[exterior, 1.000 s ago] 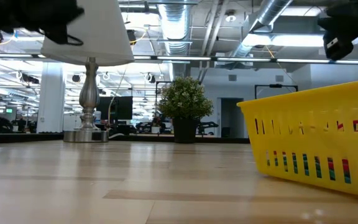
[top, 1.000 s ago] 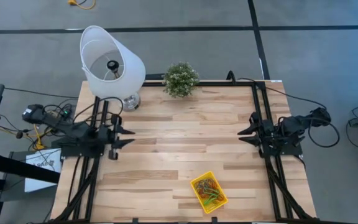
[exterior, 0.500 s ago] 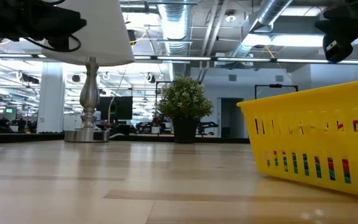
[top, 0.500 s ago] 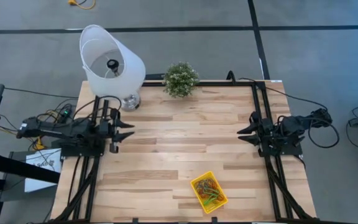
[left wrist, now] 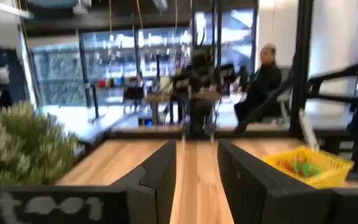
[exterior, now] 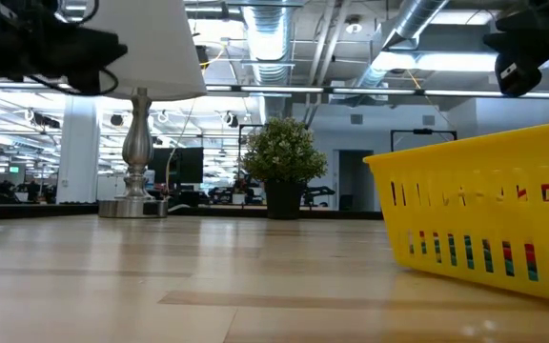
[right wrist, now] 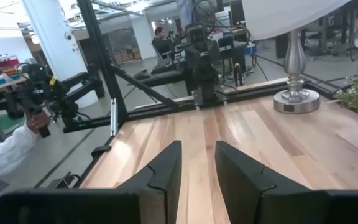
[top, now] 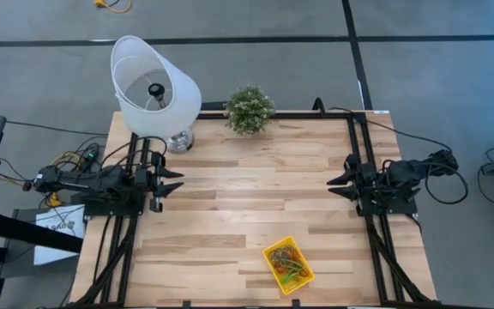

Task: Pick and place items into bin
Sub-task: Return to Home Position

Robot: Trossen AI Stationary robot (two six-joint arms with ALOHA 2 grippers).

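The yellow bin (top: 274, 273) stands on the wooden table near its front edge, right of the middle, and shows large at the right of the low view (exterior: 484, 205). Several coloured loops, the items (top: 288, 261), lie inside it; green ones show in the left wrist view (left wrist: 303, 167). My left gripper (top: 181, 181) hangs level above the table's left side, open and with nothing in it (left wrist: 196, 180). My right gripper (top: 334, 185) hangs level above the right side, also open with nothing between its fingers (right wrist: 197, 171). Both are far from the bin.
A white lampshade (top: 154, 84) on a silver base (right wrist: 296, 99) stands at the far left corner. A small potted plant (top: 249, 109) sits at the far edge. Beside the table, a person's sleeve and hand (right wrist: 17, 140) are visible. Bare wood lies between the two arms.
My left arm has swung and settled lower over the table's left edge. Its gripper has shifted a little toward the far edge, with the gap between its fingers unchanged. The right arm, the bin and the items have kept still.
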